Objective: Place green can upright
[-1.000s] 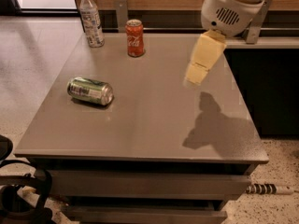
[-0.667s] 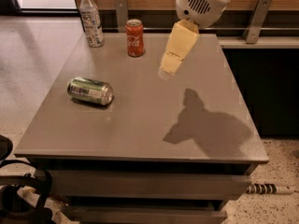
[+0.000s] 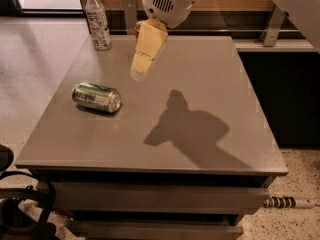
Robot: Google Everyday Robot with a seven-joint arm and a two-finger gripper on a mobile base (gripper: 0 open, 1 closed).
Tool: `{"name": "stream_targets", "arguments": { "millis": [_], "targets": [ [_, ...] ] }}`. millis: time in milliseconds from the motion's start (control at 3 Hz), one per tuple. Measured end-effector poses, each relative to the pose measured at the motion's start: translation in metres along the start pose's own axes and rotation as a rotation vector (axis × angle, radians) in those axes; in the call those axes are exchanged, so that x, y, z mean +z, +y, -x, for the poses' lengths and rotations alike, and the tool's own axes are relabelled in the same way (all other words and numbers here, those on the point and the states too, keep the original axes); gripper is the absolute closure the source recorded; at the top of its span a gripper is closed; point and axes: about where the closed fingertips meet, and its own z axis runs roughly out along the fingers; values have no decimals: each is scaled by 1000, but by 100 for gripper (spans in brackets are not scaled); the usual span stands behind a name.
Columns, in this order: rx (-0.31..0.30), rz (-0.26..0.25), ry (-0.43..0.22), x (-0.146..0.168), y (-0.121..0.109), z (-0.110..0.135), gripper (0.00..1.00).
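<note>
We see the hand [image 3: 138, 70] hanging above the far half of the table [image 3: 210, 69], left of its middle. It hangs pale yellow below a rounded white wrist housing and slants down toward the left. It carries nothing, and it is fully open. Its dark shadow [image 3: 192, 131] lies on the table, right of the middle and nearer than the hand.

The green can [image 3: 96, 97] lies on its side in the left part of the table, about midway between the far and near edges and well apart from the hand. Its body is green with pale white and silver markings along the side. One shiny silver end faces right and slightly near, catching the light. The other end points left and far, and we see only its rim. The can rests directly on the grey surface, touching nothing else.

At the far left corner of the table a clear water bottle [image 3: 98, 20] with a white cap stands upright, well apart from the can.
</note>
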Motion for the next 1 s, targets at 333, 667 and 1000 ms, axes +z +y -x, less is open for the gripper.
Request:
{"name": "stream_targets", "arguments": {
  "millis": [333, 667, 1000],
  "targets": [
    [0, -2, -3, 0, -1, 0, 0],
    [-38, -4, 52, 21, 3, 36, 0],
    [-79, -10, 100, 45, 5, 70, 0]
  ]
}}
